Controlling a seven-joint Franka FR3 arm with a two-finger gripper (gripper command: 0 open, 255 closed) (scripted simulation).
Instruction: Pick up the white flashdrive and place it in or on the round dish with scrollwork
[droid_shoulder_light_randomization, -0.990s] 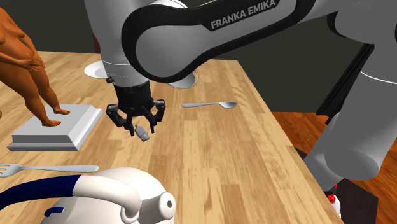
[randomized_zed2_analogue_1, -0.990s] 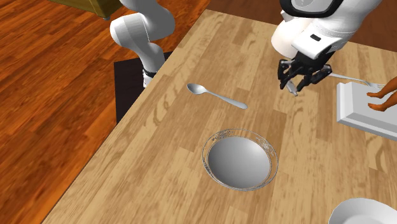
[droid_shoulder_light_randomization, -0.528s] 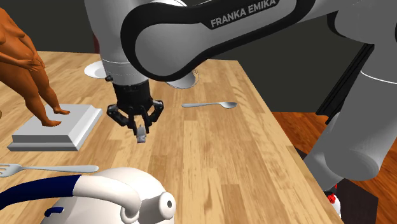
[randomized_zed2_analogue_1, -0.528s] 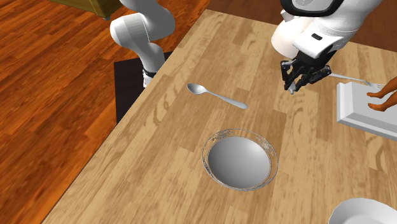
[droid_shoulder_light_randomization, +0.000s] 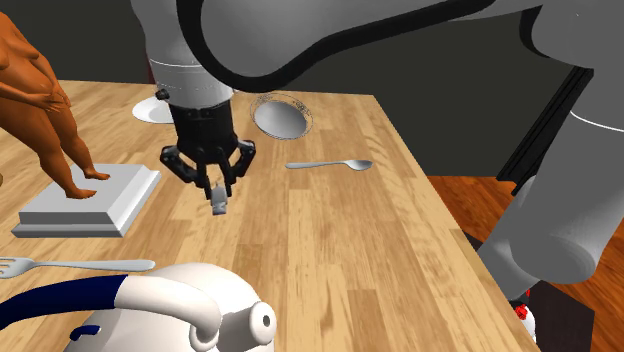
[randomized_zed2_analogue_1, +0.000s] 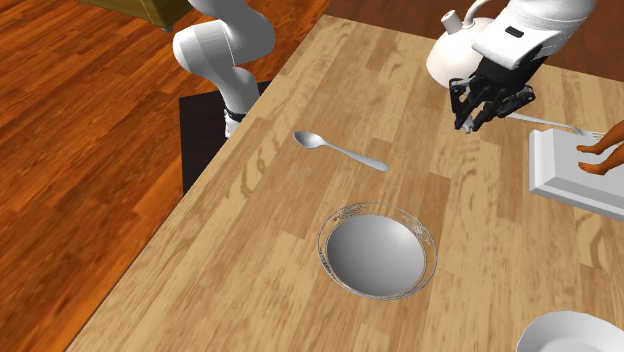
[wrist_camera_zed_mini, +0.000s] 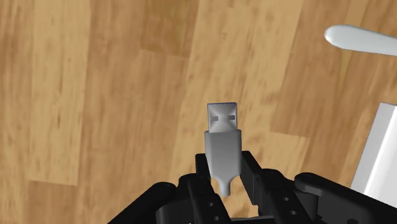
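Flashdrive (wrist_camera_zed_mini: 222, 143), pale grey, small, stiff and probably very light, sits clamped by its tail end in the tool (wrist_camera_zed_mini: 224, 178), plug pointing outward, above the worktop (randomized_zed2_analogue_1: 250, 230) and well apart from the round dish (randomized_zed2_analogue_1: 378, 207). Its smooth casing could slip, so its flat sides look like the safest hold.

The flashdrive (wrist_camera_zed_mini: 222, 143) is being rendered in pale grey, with a silvery plug, against the all-black gripper (droid_shoulder_light_randomization: 217, 190). The table (droid_shoulder_light_randomization: 330, 240) is being shown in light, streaked wood grain. The round dish (randomized_zed2_analogue_1: 323, 245) is being drawn grey, with fine scrollwork along its rim. The figurine (droid_shoulder_light_randomization: 40, 100) is being displayed in orange-brown on a pale grey base (droid_shoulder_light_randomization: 100, 200).
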